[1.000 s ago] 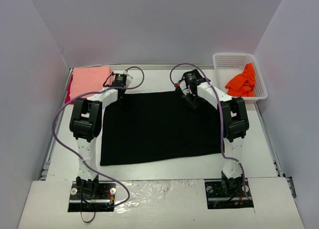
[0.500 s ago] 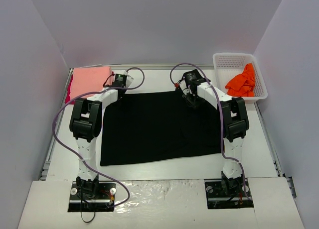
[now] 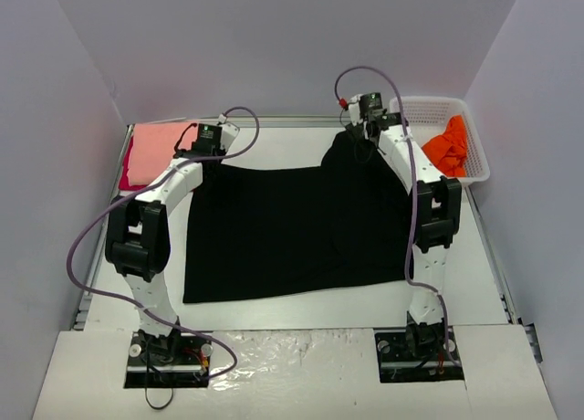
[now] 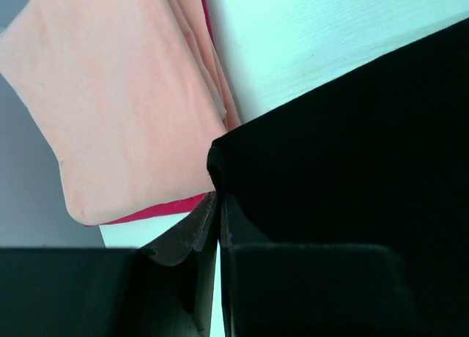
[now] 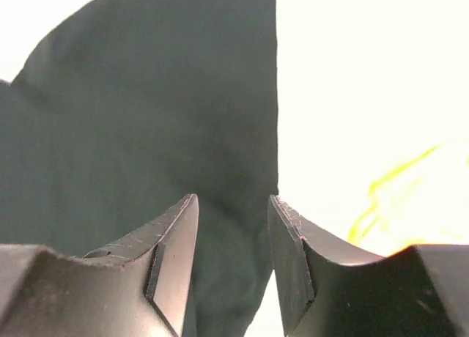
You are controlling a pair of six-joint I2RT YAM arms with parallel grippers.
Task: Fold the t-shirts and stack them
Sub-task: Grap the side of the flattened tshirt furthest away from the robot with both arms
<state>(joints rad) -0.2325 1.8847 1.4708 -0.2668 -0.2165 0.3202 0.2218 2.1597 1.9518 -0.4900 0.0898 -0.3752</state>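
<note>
Pinching the black shirt (image 3: 292, 228), the left tool (image 4: 218, 227) held; the right tool (image 5: 233, 227) gaped, so its corner looked likely to drop.

White mesh basket (image 3: 408, 115) at table's far right corner, white table (image 3: 274, 312), grey walls (image 3: 274, 46)

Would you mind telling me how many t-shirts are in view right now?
4: black shirt spread mid-table, pink shirt folded far left atop a red shirt, orange shirt in the basket. More may be hidden.
</note>
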